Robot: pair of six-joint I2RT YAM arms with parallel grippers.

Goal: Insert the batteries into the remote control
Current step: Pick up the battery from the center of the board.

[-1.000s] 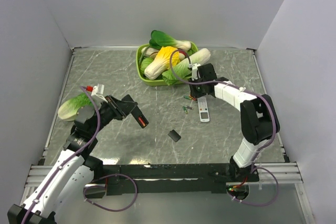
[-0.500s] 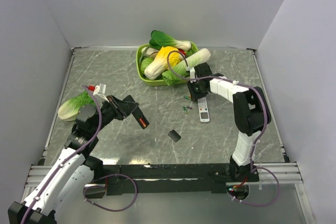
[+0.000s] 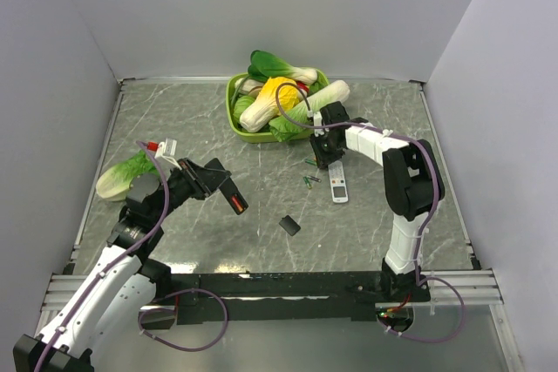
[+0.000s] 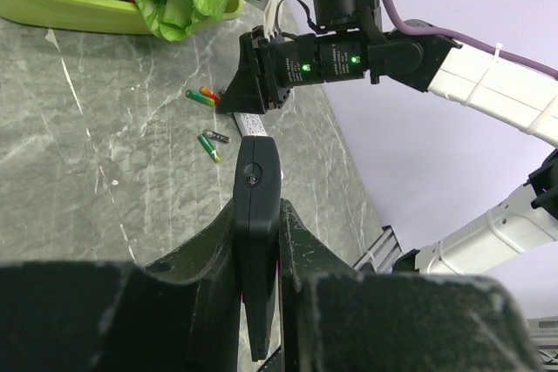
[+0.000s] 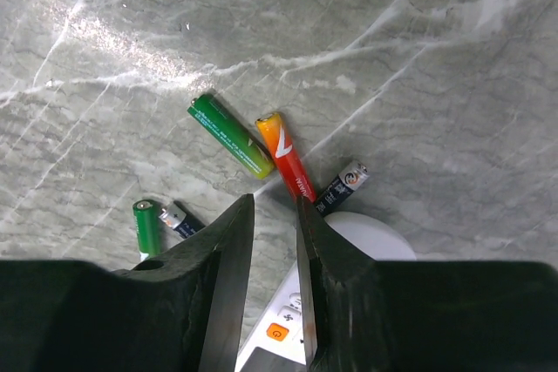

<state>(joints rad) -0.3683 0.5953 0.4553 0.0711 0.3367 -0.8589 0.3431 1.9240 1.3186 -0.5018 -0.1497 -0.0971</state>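
Observation:
My left gripper (image 3: 215, 183) is shut on the slim black remote control (image 3: 231, 195) and holds it off the table; in the left wrist view the remote (image 4: 258, 182) stands edge-on between my fingers (image 4: 301, 237). Several batteries (image 3: 310, 172) lie on the table by the white remote. My right gripper (image 3: 323, 161) hovers low over them, jaws a narrow gap apart with nothing between. In the right wrist view my gripper (image 5: 274, 205) is just short of a green battery (image 5: 231, 137), a red-orange battery (image 5: 286, 160) and a dark battery (image 5: 341, 187); two more batteries (image 5: 146, 226) lie left.
A white remote with buttons (image 3: 339, 188) lies right of the batteries, under my right gripper (image 5: 292, 333). A small black cover piece (image 3: 289, 225) lies nearer the front. A green basket (image 3: 234, 119) of toy vegetables stands at the back. A bok choy (image 3: 122, 176) lies left.
My right arm has swung its elbow inward and the gripper has come down slightly over the batteries. My left gripper holds the black remote in nearly the same place.

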